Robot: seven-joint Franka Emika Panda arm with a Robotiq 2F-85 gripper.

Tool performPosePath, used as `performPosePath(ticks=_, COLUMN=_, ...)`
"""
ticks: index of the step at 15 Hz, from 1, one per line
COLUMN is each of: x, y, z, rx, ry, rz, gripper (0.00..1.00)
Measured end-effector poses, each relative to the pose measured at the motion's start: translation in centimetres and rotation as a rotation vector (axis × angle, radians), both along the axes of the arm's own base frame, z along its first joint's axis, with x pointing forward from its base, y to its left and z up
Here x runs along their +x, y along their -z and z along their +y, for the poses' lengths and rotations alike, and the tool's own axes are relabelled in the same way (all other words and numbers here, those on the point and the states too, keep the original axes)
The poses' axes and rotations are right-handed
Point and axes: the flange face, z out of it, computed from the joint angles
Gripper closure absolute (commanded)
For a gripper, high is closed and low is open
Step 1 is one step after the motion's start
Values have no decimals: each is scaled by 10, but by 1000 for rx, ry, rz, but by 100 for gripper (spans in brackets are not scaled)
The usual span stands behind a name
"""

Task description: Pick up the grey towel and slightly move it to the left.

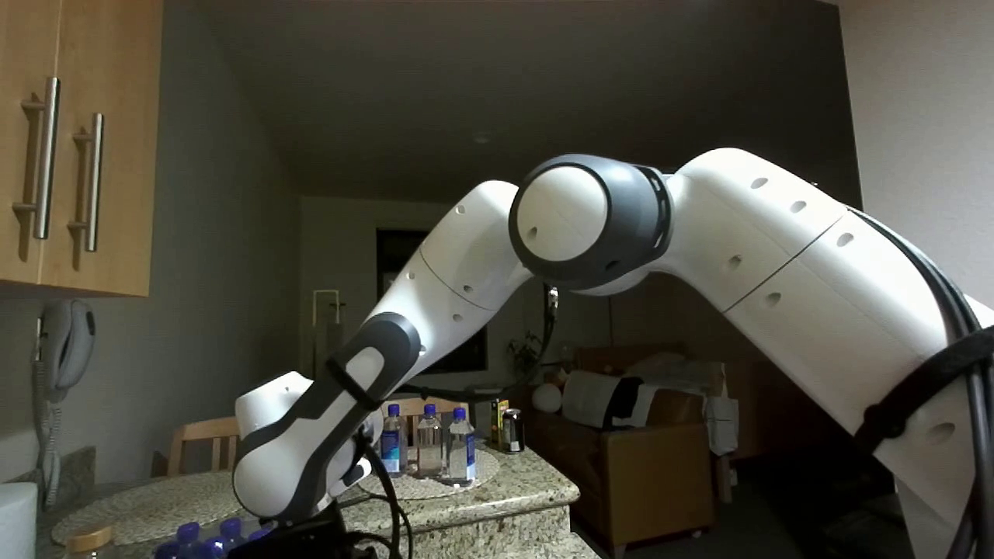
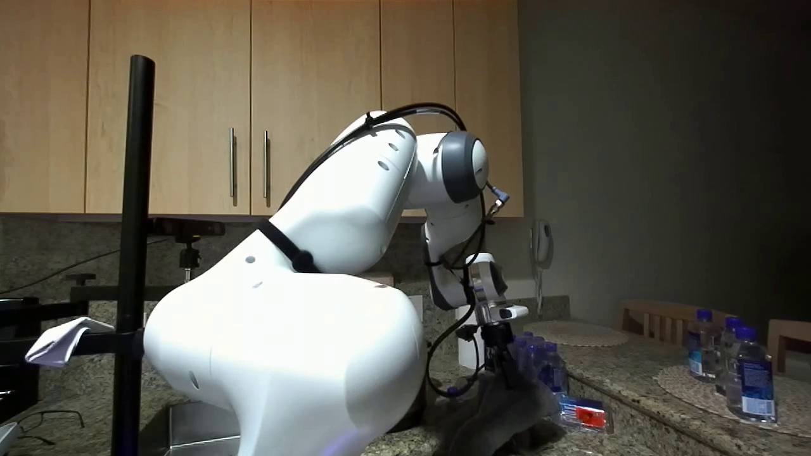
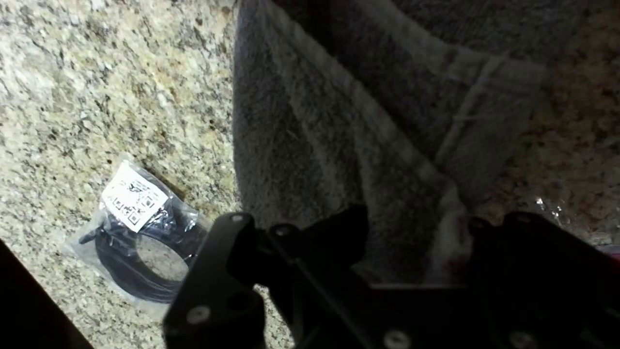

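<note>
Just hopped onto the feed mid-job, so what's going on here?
The gripper is down at the grey towel over the granite counter. In the wrist view, folds of it show between the jaws, but whether they grip it I can't tell. A bagged dark coil lies on the counter, off to the towel's side.

A grey towel (image 3: pixel 334 150) runs past the top edge of the wrist view, its lower part lost in shadow behind the black gripper (image 3: pixel 416 237) — too dark there to tell whether the towel is gripped. The gripper covers one side of a clear packet (image 3: pixel 131 261) — the print on its label (image 3: pixel 133 196) too small to read. In an exterior view, the bottom edge crops blue-capped bottles (image 1: pixel 189 542).
</note>
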Motion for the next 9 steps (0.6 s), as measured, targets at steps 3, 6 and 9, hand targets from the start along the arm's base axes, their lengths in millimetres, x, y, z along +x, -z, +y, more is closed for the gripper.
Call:
performPosePath(ticks=3, x=4, y=-2, z=-7, rx=32, ry=22, rz=8, gripper=44)
performPosePath(ticks=6, x=6, y=-6, z=-3, rx=71, ry=-1, rz=20, gripper=25)
performPosePath(ticks=9, x=6, y=-14, z=6, rx=106, ry=-26, rz=20, gripper=5)
